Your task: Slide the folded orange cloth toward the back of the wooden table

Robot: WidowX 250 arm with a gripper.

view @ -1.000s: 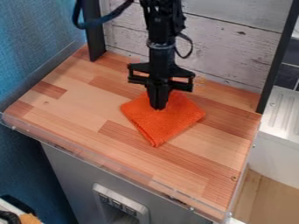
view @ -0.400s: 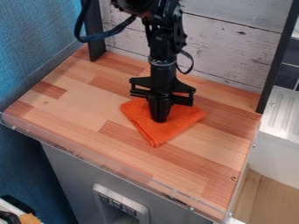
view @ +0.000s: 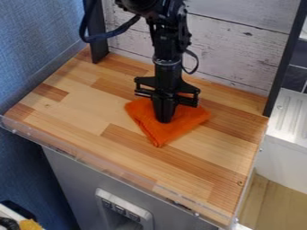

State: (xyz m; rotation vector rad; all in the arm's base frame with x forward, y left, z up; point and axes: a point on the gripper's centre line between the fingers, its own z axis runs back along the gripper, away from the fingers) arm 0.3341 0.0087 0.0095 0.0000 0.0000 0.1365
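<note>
Orange cloth (view: 173, 133): lies towards the back of the wooden bench (view: 120, 141), right of its middle, under the gripper (view: 164, 121)
Where the cloth points: set cornerwise to the bench, one corner towards the front edge and slightly left, one out to the left, one out to the right; the far corner is hidden behind the gripper
Long axis: widest from left corner to right corner, the right one a little nearer the front; the two near sides look about equal, so no clear long side
Look of the cloth: vivid orange, soft, roughly square, with a layered, slightly wavy edge along its near left side and a blunt near corner
Fingers (view: 158, 109): close together and pointing down, tips against the cloth near its middle; cannot tell whether a fold is pinched between them
Arm (view: 168, 49): black, comes in from the top edge, with a dark cable (view: 111, 35) looped at its left
Behind the bench: pale weathered planks (view: 240, 49)
Left side: a blue textured wall (view: 36, 49)
Right side: a white ridged surface (view: 287, 114)
Below the front edge: a grey front (view: 75, 182) with a pale framed recess (view: 144, 214)
</note>
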